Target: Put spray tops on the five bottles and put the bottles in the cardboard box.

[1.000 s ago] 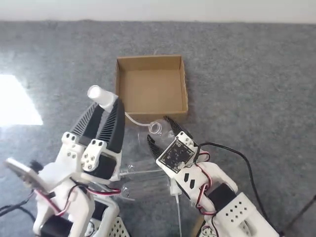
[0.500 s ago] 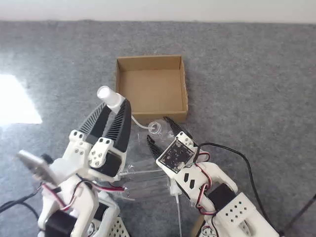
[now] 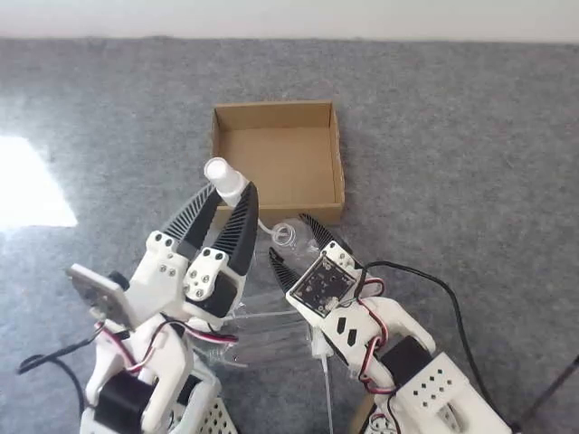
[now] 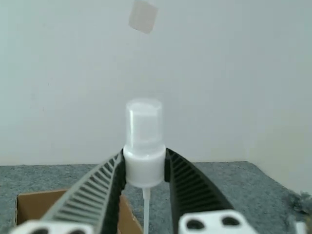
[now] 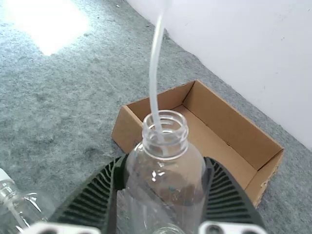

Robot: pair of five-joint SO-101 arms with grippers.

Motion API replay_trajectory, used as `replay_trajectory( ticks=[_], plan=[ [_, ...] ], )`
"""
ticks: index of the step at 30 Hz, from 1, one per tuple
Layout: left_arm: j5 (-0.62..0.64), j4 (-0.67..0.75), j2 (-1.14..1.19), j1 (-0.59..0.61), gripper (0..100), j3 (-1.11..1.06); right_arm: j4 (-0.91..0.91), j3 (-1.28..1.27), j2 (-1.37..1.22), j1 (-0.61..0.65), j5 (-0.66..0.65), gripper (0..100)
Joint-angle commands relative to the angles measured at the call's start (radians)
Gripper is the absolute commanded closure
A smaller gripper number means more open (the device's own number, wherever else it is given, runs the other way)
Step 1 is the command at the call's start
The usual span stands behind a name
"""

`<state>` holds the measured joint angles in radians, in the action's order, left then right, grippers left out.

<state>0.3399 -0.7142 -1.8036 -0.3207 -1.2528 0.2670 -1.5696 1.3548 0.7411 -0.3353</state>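
pinching a spray top point(image 3: 222, 174) at frame centre, the left gripper point(image 3: 228, 192) holds its tube point(image 5: 155, 73) inside the bottle point(image 5: 165, 161) clamped by the right gripper point(image 3: 288, 235).

One cardboard box point(image 3: 276, 163) on the worktop point(image 3: 452, 136). At least two spray tops. Clear bottles: two I can count for sure, one bottle point(image 5: 163, 165) and a second bottle point(image 5: 10, 204); the clear heap between the arms won't count cleanly. Two hands: left hand point(image 3: 231, 192), right hand point(image 3: 289, 237).
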Motion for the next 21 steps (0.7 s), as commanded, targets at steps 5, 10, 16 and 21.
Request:
replay_trajectory(
  ticks=[5, 10, 16, 21],
  plan=[
    [0.014, 0.028, -0.015, 0.002, 99, -0.016, -0.021, 0.009, 0.019, 0.007, -0.003, 88.7],
    [0.014, 0.029, -0.015, 0.002, 99, -0.041, -0.021, 0.014, 0.019, 0.007, 0.064, 88.7],
    [-0.014, 0.026, -0.015, 0.002, 99, -0.067, -0.021, 0.014, 0.019, 0.007, 0.081, 88.7],
    [-0.028, 0.028, -0.015, 0.0, 99, -0.081, -0.021, 0.014, 0.019, 0.007, 0.083, 88.7]
  ],
)
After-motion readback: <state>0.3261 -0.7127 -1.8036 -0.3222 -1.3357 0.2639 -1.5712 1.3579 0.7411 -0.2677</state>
